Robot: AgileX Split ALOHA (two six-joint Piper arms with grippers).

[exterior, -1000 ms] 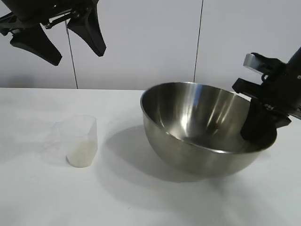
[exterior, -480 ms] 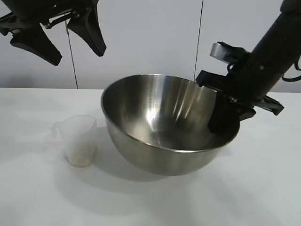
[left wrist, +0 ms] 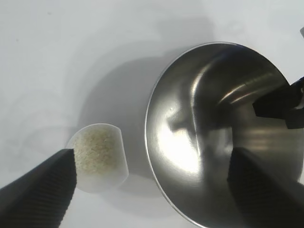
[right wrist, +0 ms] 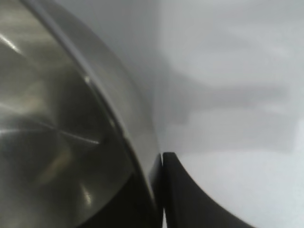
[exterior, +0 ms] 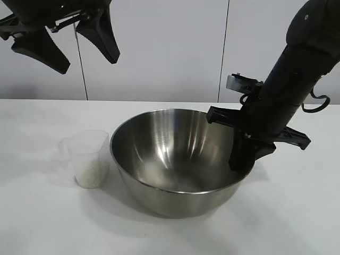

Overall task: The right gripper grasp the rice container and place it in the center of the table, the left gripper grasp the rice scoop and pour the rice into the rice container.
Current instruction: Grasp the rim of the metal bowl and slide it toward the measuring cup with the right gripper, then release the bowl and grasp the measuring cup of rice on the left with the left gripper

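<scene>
- On the white surface [exterior: 42,223], the rice container [exterior: 175,159] sits near the middle, close beside the rice scoop [exterior: 89,158].
- Right pincer [exterior: 241,159] is clamped on its rim; release gently, lifting straight up.
- Left pincer [exterior: 64,40] hangs above, fingers spread; it should descend squarely over the scoop, avoiding the bowl.

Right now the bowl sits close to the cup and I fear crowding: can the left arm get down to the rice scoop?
Probably yes: the left gripper hangs open above the rice scoop, nothing between; the rice container stands just beside it.
</scene>
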